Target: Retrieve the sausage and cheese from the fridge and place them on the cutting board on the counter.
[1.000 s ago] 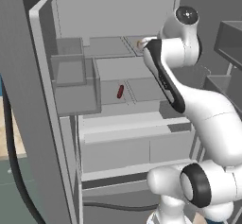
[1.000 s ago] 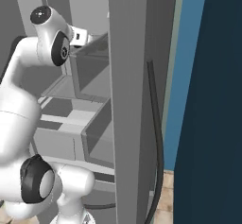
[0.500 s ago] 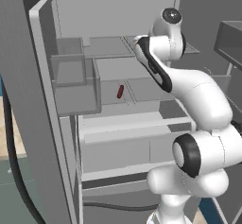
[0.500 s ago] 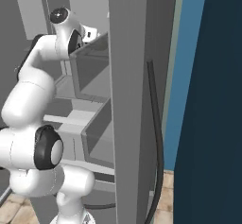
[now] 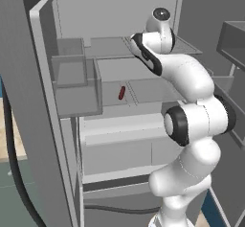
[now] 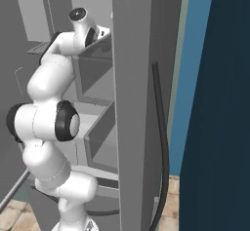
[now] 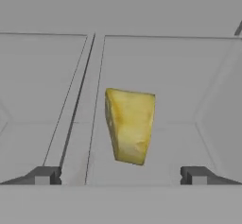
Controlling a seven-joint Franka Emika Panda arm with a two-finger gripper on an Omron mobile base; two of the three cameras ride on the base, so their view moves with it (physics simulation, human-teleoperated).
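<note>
Closest to you, the gripper [image 7: 120, 175] is spread as wide as it goes with nothing in it, and the cheese [image 7: 130, 125] sits dead centre just past the fingertips [image 7: 43, 175] on a fridge [image 5: 43, 125] shelf. Over the last second the arm has swung up and reached in. Farther down, the sausage [image 5: 121, 92] lies untouched on the middle shelf, so cheese looks first.

Flat, even rendered light — no glare, soft shadows under the fridge [image 5: 72, 101] shelves. Both base views look slightly soft; the cheese [image 7: 130, 125] is evenly lit — edges faintly blurred.
</note>
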